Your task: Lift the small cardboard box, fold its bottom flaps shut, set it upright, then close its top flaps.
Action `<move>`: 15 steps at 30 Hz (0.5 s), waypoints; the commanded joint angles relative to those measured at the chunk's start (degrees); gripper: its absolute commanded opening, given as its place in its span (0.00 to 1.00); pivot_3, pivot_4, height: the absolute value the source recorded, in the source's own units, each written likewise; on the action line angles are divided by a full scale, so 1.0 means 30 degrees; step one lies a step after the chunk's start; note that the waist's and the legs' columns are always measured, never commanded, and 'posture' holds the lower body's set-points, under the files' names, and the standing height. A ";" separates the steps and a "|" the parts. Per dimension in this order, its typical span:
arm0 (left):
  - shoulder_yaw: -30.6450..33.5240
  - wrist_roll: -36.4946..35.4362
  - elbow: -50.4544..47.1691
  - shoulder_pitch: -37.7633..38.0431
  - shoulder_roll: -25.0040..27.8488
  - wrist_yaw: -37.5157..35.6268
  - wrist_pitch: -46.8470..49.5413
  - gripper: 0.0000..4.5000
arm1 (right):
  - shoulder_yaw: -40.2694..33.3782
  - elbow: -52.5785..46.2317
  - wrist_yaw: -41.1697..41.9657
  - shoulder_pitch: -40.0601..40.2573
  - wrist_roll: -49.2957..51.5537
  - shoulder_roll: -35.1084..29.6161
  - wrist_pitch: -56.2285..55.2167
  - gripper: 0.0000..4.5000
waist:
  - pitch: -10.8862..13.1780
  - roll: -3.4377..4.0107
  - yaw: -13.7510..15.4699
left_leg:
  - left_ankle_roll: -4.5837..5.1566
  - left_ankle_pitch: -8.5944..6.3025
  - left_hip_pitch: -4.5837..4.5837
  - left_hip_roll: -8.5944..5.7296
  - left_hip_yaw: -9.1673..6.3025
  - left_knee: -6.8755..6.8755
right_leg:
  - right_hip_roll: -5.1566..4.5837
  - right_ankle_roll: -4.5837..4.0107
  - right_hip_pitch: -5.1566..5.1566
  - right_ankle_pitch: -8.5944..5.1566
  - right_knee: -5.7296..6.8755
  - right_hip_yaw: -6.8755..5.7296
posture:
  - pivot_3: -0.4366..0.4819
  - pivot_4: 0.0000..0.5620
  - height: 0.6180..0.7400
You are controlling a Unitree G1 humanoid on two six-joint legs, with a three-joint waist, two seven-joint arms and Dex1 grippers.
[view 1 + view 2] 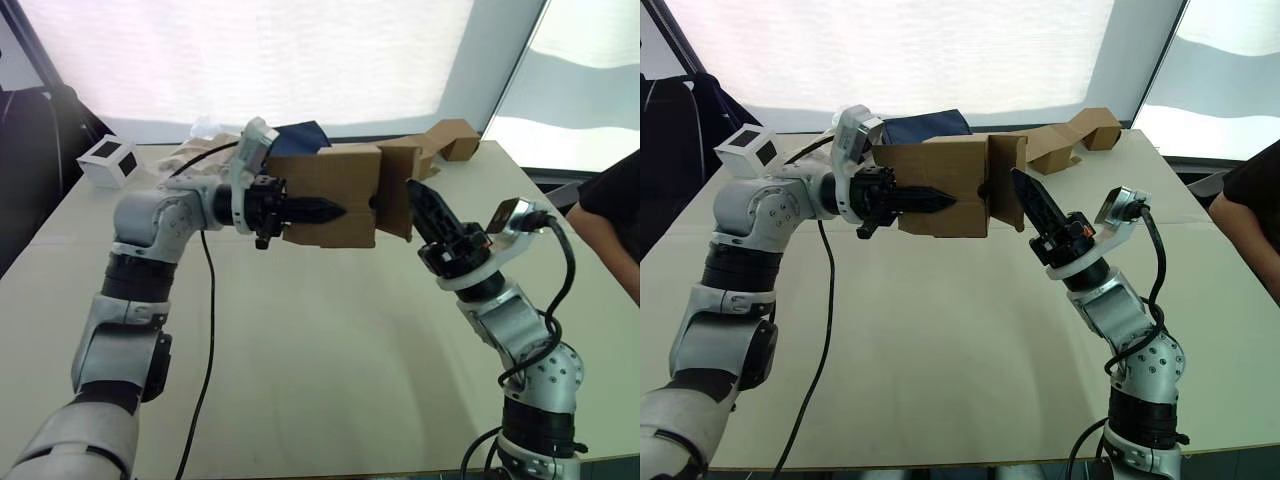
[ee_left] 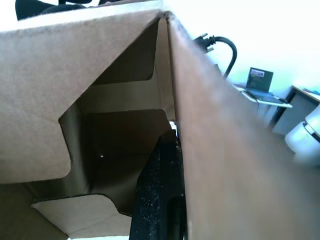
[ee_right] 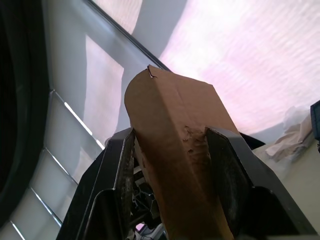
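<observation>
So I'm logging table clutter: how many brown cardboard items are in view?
2. The small cardboard box is held off the table, gripped by the left hand, with the right hand at its flapped end. Folded cardboard lies at the table's far edge. More could be hidden behind the box.

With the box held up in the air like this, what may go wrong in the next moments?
The left gripper pinches only one wall of the small cardboard box, so the box may swing or slip out while a flap is pushed. The right gripper straddles a flap at the box's end; pushing it off-angle could crease it instead of folding it. A person's arm is close to the right arm.
</observation>
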 commanded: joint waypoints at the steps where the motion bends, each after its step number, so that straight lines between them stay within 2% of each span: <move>1: 0.0506 -0.0320 -0.0437 -0.0397 0.0201 0.0039 0.0029 0.02 | 0.0044 -0.0745 0.0034 -0.0189 0.0595 0.0065 -0.0455 0.51 | 0.0000 0.0001 -0.0010 | 0.0000 0.0000 0.0000 0.0001 -0.0001 0.0000 | 0.0002 0.0000 -0.0001 0.0000 0.0000 0.0000 | 0.48 0.27 1.00; 7: 0.0485 -0.0208 -0.0252 -0.0377 0.0129 0.0111 -0.0076 0.02 | 0.0482 -0.0571 0.0394 -0.0390 0.0018 -0.0378 -0.0375 0.51 | 0.0000 0.0001 -0.0006 | 0.0000 0.0000 0.0001 0.0001 -0.0001 0.0000 | 0.0002 0.0000 0.0000 0.0000 0.0000 -0.0001 | 0.48 0.27 1.00; 10: 0.0484 -0.0163 -0.0222 -0.0257 0.0146 0.0164 -0.0108 0.02 | 0.1257 -0.0495 0.0250 -0.0575 -0.2056 -0.0958 -0.0460 0.67 | 0.0001 0.0002 -0.0019 | 0.0000 0.0000 0.0001 0.0000 0.0001 0.0000 | 0.0002 0.0000 -0.0001 0.0000 0.0000 0.0001 | 0.48 0.27 1.00; 12: 0.0474 -0.0163 -0.0242 -0.0194 0.0148 0.0199 -0.0119 0.02 | 0.1415 -0.0600 0.0574 -0.0492 -0.2161 -0.1165 -0.0376 0.86 | 0.0001 0.0002 -0.0007 | 0.0001 0.0000 0.0002 0.0000 -0.0002 -0.0001 | 0.0008 0.0000 0.0000 0.0000 0.0000 0.0000 | 0.48 0.27 1.00; 14: 0.0461 -0.0156 -0.0223 -0.0177 0.0144 0.0224 -0.0137 0.02 | 0.1387 -0.0773 0.0955 -0.0356 -0.1753 -0.1353 -0.0165 0.99 | 0.0001 0.0002 0.0000 | 0.0001 -0.0001 0.0002 0.0000 -0.0003 -0.0001 | 0.0008 -0.0001 0.0000 0.0000 -0.0001 0.0000 | 0.48 0.27 1.00; 15: 0.0462 -0.0151 -0.0201 -0.0169 0.0149 0.0228 -0.0145 0.02 | 0.1281 -0.0885 0.1129 -0.0274 -0.1386 -0.1394 -0.0138 0.99 | 0.0001 0.0002 0.0005 | 0.0001 -0.0001 0.0001 0.0000 -0.0002 -0.0001 | 0.0007 0.0000 0.0000 0.0000 -0.0001 0.0000 | 0.48 0.27 1.00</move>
